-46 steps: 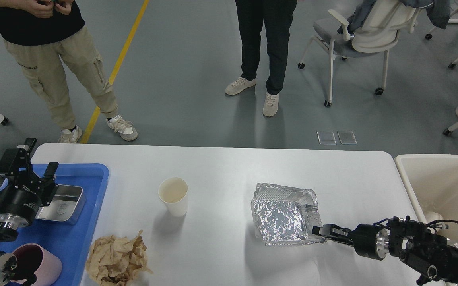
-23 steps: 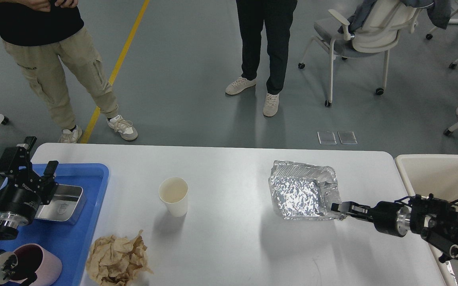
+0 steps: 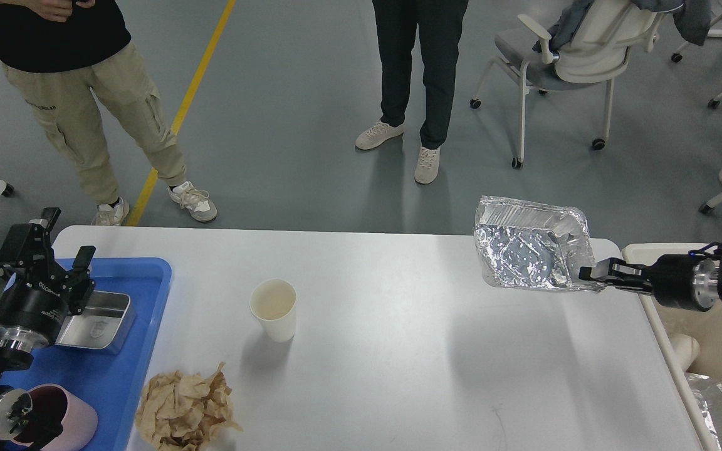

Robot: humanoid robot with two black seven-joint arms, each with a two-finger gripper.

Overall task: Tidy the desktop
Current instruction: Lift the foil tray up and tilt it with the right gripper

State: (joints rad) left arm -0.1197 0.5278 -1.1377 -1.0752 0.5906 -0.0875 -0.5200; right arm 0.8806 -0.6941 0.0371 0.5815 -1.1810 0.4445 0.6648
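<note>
Now, right gripper [image 3: 586, 274] clenched on foil tray's [image 3: 531, 252] corner, tray lifted clear of desktop [image 3: 398, 351] beneath | left gripper [image 3: 66, 263] spread wide above steel tin [image 3: 101, 321] in blue tray [image 3: 110, 376] | paper cup [image 3: 273, 309] well apart from both.

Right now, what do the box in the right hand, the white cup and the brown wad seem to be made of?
Box: thin aluminium foil, shiny, with a crinkled mirror-like surface and ribbed walls.
Cup: probably paper, matte white, with a rolled rim and a cream inside.
Wad: crumpled brown paper, dull, with sharp creases; it could be a napkin or a bag.
</note>
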